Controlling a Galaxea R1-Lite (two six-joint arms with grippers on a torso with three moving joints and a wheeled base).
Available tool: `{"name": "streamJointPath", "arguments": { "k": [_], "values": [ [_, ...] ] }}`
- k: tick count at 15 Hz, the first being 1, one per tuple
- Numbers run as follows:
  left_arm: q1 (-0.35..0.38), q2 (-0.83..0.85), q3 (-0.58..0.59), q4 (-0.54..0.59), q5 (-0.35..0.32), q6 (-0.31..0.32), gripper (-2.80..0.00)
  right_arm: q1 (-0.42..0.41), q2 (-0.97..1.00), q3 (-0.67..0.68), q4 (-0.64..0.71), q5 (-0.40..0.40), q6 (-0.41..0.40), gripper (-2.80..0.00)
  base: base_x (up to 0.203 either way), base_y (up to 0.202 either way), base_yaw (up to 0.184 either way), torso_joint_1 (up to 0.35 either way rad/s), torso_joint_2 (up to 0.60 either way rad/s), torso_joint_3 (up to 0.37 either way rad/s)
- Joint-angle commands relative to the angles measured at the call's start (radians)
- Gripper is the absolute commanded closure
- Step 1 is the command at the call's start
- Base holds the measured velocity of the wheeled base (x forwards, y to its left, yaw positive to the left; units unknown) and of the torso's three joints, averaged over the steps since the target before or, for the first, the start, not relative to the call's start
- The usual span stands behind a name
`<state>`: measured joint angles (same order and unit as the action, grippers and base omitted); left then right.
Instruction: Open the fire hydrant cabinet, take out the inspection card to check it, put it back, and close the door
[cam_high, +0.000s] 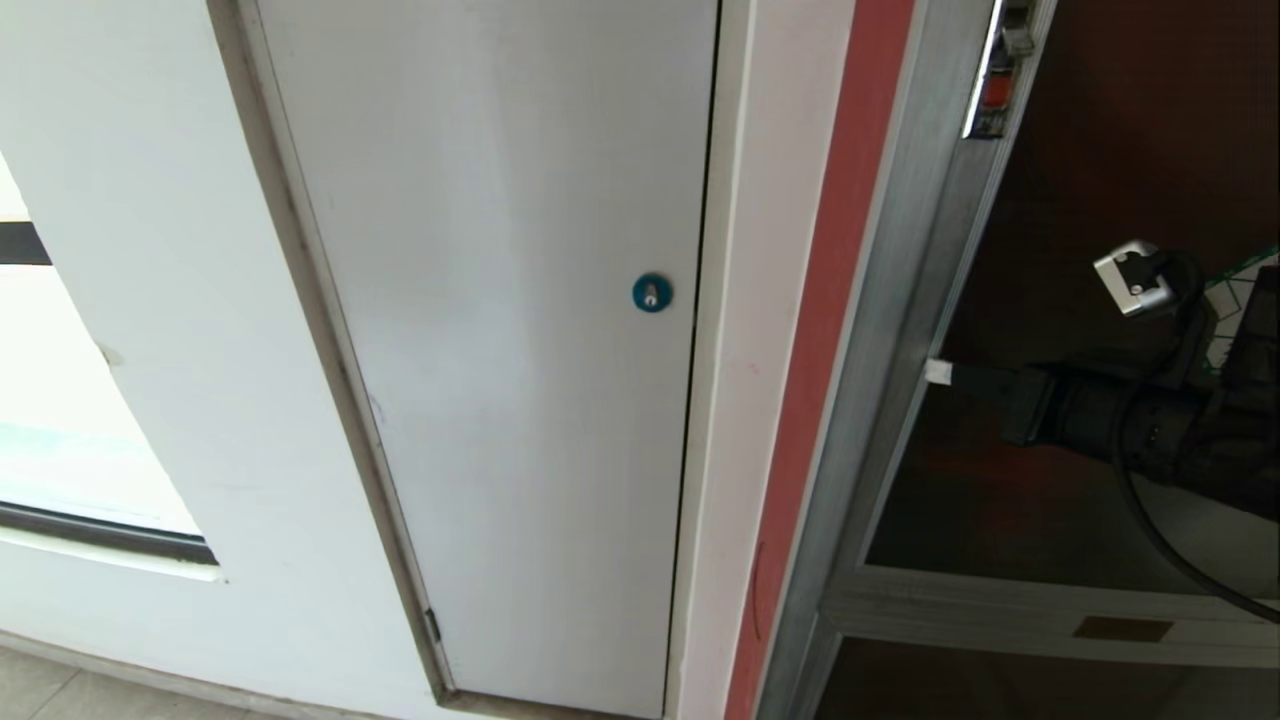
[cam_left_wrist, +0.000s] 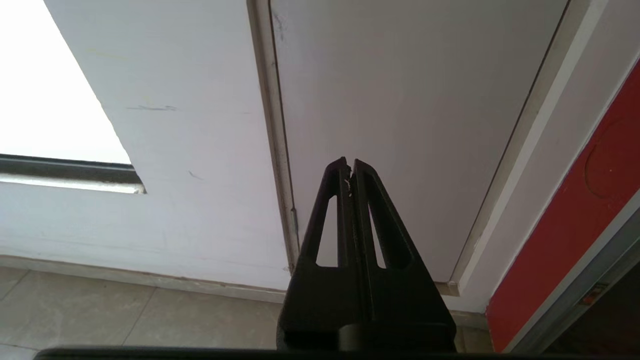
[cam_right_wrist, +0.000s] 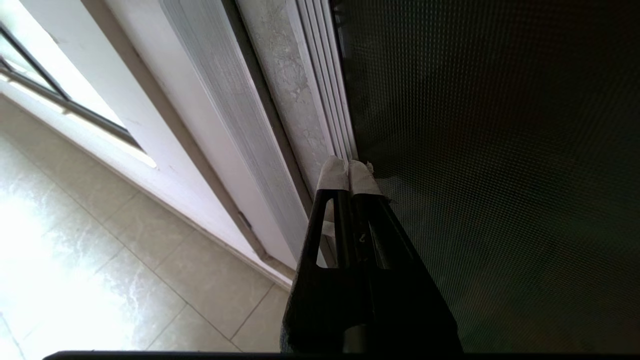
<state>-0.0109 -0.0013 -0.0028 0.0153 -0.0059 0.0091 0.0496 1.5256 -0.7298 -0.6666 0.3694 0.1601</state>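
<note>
Daylight is pouring through a window (cam_high: 60, 400) left of the pale grey panel (cam_high: 500, 350), brightening the beige floor tiles (cam_right_wrist: 100, 260) below it.

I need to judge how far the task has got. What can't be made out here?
- Inspection card: in no view.
- Cabinet inside: hidden behind the dark door glass.
- Whether the right end effector, shut, touches the door frame: unclear in both views.
- Door sticker: cut off by the head view's right edge.

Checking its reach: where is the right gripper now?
In the head view's right, the right gripper is at the door's left frame edge, below the red latch.
</note>
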Motion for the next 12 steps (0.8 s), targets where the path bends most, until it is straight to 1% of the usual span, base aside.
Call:
{"name": "streamJointPath", "arguments": {
  "k": [1, 5, 7, 9, 12],
  "values": [
    [0.0, 0.001, 0.0, 0.0, 0.0, 0.0, 0.0, 0.001, 0.027, -0.002, -0.007, -0.007, 0.001, 0.0, 0.0, 0.0, 0.0, 0.0, 0.0, 0.0],
    [0.0, 0.001, 0.0, 0.0, 0.0, 0.0, 0.0, 0.003, -0.013, 0.018, -0.005, -0.005, 0.009, 0.0, 0.0, 0.0, 0.0, 0.0, 0.0, 0.0],
    [0.0, 0.001, 0.001, 0.0, 0.0, 0.0, 0.0, 0.009, -0.057, 0.044, -0.006, 0.002, 0.044, 0.0, 0.0, 0.0, 0.0, 0.0, 0.0, 0.0],
    [0.0, 0.001, 0.0, 0.0, 0.0, 0.0, 0.0, 0.043, -0.103, 0.059, -0.007, 0.003, 0.083, 0.0, 0.0, 0.0, 0.0, 0.0, 0.0, 0.0],
    [0.0, 0.001, 0.0, 0.0, 0.0, 0.0, 0.0, 0.106, -0.18, 0.096, -0.006, 0.003, 0.1, 0.0, 0.0, 0.0, 0.0, 0.003, 0.01, -0.004]
  ]
}}
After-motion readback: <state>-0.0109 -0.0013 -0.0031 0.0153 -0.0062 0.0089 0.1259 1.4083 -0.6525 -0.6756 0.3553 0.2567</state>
